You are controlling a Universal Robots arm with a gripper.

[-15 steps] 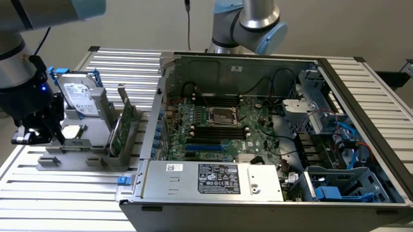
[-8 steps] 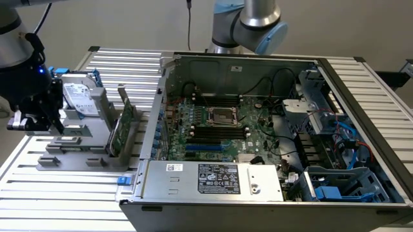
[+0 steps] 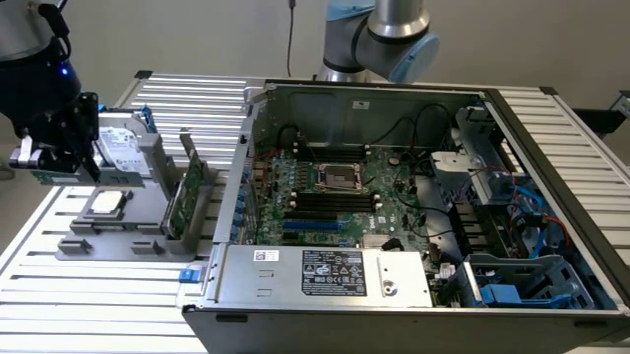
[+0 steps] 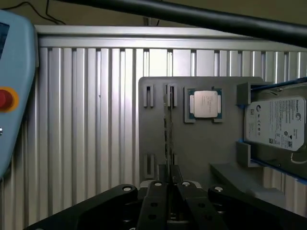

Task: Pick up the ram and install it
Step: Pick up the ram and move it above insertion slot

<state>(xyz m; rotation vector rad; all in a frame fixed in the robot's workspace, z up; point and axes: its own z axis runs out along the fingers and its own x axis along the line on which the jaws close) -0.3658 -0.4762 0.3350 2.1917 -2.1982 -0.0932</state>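
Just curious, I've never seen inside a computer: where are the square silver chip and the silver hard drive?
Square silver chip (image 4: 205, 103): wrist view, centre of its metal lid.
Silver hard drive (image 4: 276, 123): wrist view, its white label.

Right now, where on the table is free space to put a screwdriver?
Bare table slats lie in front of the gray holder, beside the computer case. More lie beyond the holder, toward the far table edge. The holder and the case's inside are crowded.

On a holder tray (image 3: 74, 249), a processor (image 3: 106, 203) lies flat, a hard drive (image 3: 126, 151) stands behind it, and an expansion card (image 3: 189, 193) stands at the exterior view's right edge. The gripper (image 3: 44, 168) pinches the ram (image 3: 37, 177) above the tray's opposite side. A computer case (image 3: 394, 328) sits to the exterior view's right of the tray.
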